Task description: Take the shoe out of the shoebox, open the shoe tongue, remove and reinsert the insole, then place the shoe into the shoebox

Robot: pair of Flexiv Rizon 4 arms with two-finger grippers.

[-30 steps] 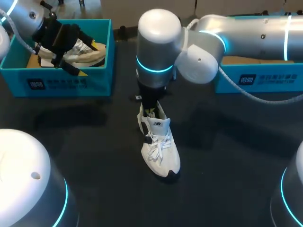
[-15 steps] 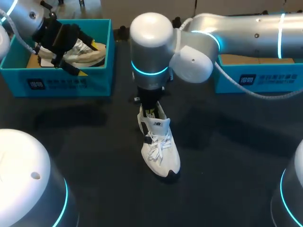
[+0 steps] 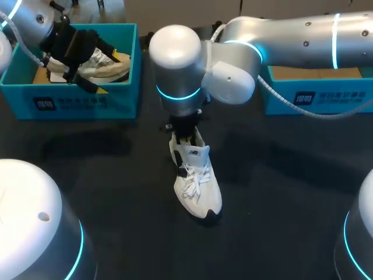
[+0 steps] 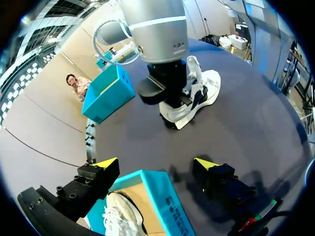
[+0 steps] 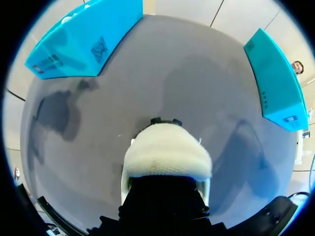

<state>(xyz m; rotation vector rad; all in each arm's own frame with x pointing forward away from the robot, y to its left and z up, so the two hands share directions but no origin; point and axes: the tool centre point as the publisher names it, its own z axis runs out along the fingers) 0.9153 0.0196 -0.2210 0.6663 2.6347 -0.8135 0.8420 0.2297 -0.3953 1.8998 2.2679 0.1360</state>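
A white lace-up shoe (image 3: 197, 181) stands on the dark table, toe toward me. My right gripper (image 3: 185, 138) comes straight down into its opening at the heel; the fingertips are sunk inside, so what they touch is hidden. The right wrist view shows the padded heel collar (image 5: 167, 152) against the gripper's black body. My left gripper (image 4: 155, 164) is open, hovering over the front corner of the left teal shoebox (image 3: 76, 99), which holds a second pale shoe (image 3: 102, 64). Ahead of it in the left wrist view stands the white shoe (image 4: 202, 96).
A second teal shoebox (image 3: 315, 96) stands at the back right, behind my right arm. The right arm's large wrist housing (image 3: 175, 55) hangs over the middle of the table. Dark tabletop (image 3: 280, 192) lies bare around the shoe.
The right arm's wrist housing has swung leftward while its gripper stayed in the shoe's opening. The shoe and the left arm have not moved.
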